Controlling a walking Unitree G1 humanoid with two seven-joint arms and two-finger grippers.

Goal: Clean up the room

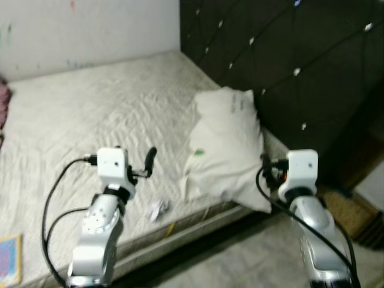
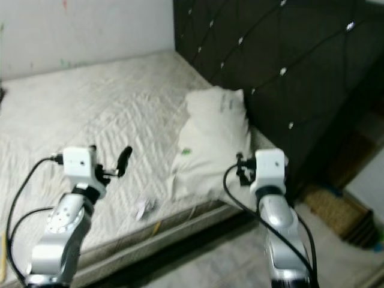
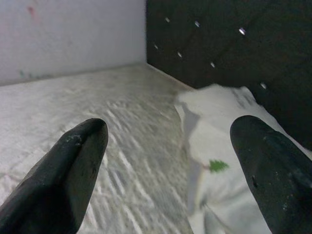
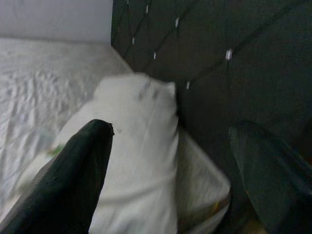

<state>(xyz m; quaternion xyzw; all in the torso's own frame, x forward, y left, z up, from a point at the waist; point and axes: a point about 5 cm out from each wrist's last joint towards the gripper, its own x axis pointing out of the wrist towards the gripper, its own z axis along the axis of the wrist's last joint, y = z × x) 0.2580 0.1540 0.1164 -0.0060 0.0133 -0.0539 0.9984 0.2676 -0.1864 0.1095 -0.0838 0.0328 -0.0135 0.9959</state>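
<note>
Two silver arms are raised at frame bottom; left gripper (image 3: 168,170) and right gripper (image 4: 170,170) are spread wide, empty, aimed toward the white rumpled pillow (image 1: 231,144), slumped centre-right w/ corner overhanging the quilted mattress (image 1: 90,114) — likely next pickup.

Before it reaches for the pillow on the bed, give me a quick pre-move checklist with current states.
1. Left tool open: ok, black fingers spread wide.
2. Right tool open: ok, gap between fingers clear.
3. Both tools free of load: ok, nothing held.
4. Pillow reachable: ok, lies against the dark headboard near the mattress edge, ahead of both tools.
5. Small crumpled scrap by the mattress edge: not ok, still to be cleared.
6. Pillow's hidden underside free of items: cannot tell.
</note>
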